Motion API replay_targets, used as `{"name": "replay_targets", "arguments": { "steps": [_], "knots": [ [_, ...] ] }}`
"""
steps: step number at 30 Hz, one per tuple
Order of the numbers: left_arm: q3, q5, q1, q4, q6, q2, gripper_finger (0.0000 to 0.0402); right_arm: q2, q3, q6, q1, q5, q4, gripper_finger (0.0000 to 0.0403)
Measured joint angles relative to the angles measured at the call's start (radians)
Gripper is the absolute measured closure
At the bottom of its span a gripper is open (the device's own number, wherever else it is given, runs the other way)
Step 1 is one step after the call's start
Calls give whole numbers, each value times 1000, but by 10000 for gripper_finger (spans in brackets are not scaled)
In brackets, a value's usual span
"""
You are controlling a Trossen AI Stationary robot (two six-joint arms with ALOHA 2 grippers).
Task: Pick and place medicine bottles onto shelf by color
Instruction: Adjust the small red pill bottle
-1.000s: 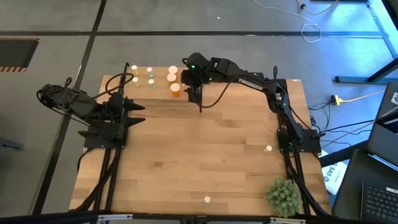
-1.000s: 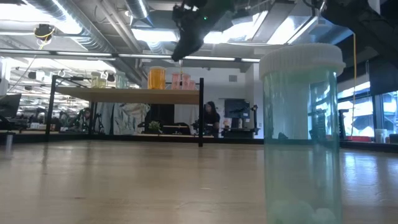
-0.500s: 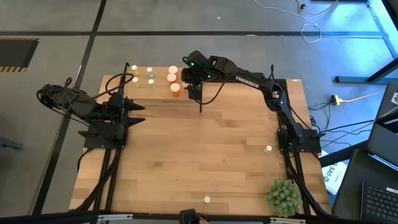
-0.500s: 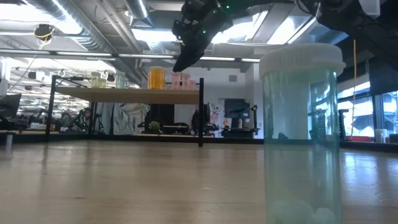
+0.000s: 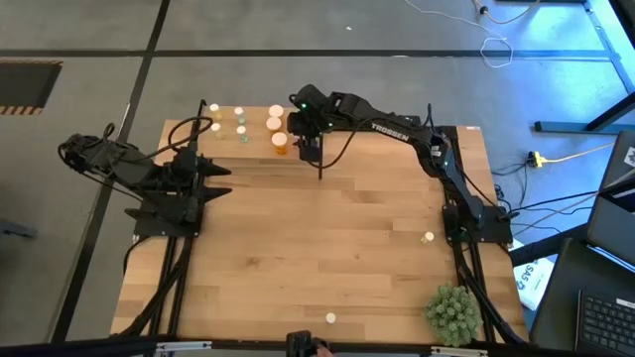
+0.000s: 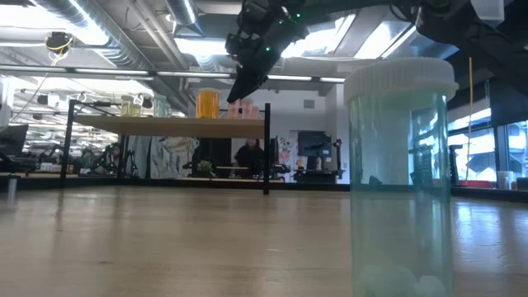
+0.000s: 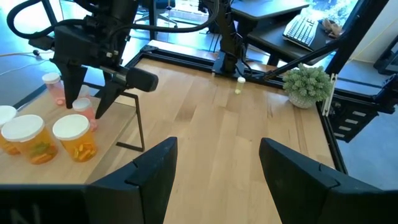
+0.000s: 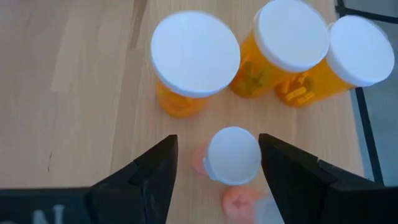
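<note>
The shelf [image 5: 248, 151] stands at the table's far left. On it stand orange bottles [image 8: 194, 59], three small reddish bottles [image 8: 233, 155] [image 7: 53, 87] at its right end, and pale green ones [image 6: 136, 105] farther left. My right gripper [image 8: 214, 180] hangs open over the shelf's right end, pointing slantwise down. Its fingers stand on either side of one reddish bottle's white cap, apart from it. My left gripper [image 7: 217, 168] waits open above the table's left side. A pale green bottle [image 6: 402, 173] stands near the table's front edge.
One small bottle [image 5: 429, 237] stands on the table near the right arm's base. A spiky green plant ball [image 5: 453, 312] sits at the near right corner. A black shelf post [image 7: 138, 124] rises close to my right gripper. Bare tabletop fills the middle.
My right gripper has come down a little toward the reddish bottles at the shelf's right end.
</note>
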Motion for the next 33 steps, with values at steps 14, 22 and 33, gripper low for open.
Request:
{"name": "replay_targets", "arguments": {
  "steps": [14, 22, 33],
  "knots": [
    [0, 0, 0, 0, 0, 0, 178, 0, 0, 1, 0, 1, 1, 177],
    [0, 0, 0, 0, 0, 0, 178, 0, 0, 1, 0, 39, 2, 177],
    [0, 0, 0, 0, 0, 0, 178, 0, 0, 3, 0, 53, -4, 208]
  ]
}}
